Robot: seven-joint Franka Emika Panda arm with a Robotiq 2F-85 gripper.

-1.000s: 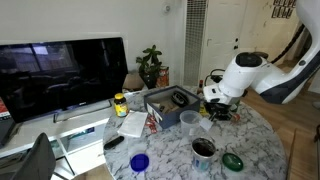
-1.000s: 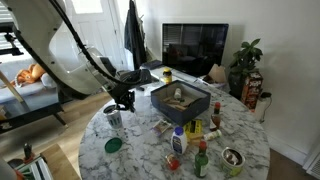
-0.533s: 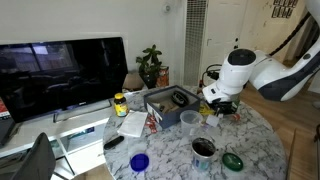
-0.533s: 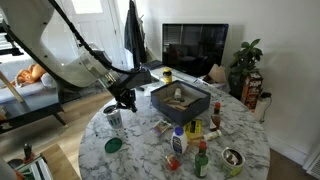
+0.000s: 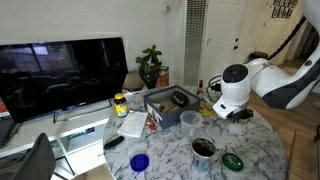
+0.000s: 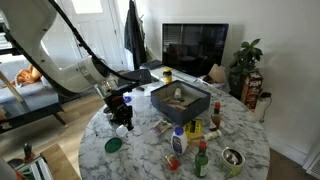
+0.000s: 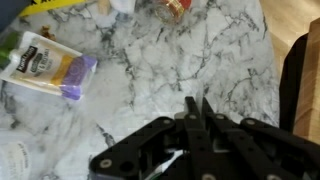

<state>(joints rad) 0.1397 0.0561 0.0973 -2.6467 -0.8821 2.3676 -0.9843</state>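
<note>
My gripper [image 7: 197, 105] is shut, its two fingers pressed together with a small whitish piece between them. It hangs low over the bare marble tabletop [image 7: 170, 60]. In both exterior views the gripper [image 5: 236, 114] [image 6: 122, 122] is near the table's edge, close to a green lid [image 5: 233, 160] [image 6: 113, 145]. A flat packet with a purple edge [image 7: 45, 68] lies at the left of the wrist view, apart from the fingers.
A dark open box [image 5: 170, 102] [image 6: 180, 99] stands mid-table. A clear cup [image 5: 189, 121], a yellow-lidded jar [image 5: 121, 103], a blue lid [image 5: 139, 161], several bottles [image 6: 178, 140] and a bowl [image 6: 232, 158] stand around it. A TV [image 5: 60, 72] and a plant [image 5: 151, 66] are beyond.
The arm has swung sideways and the gripper has moved toward the table's edge at nearly the same height. The things on the table have not moved.
</note>
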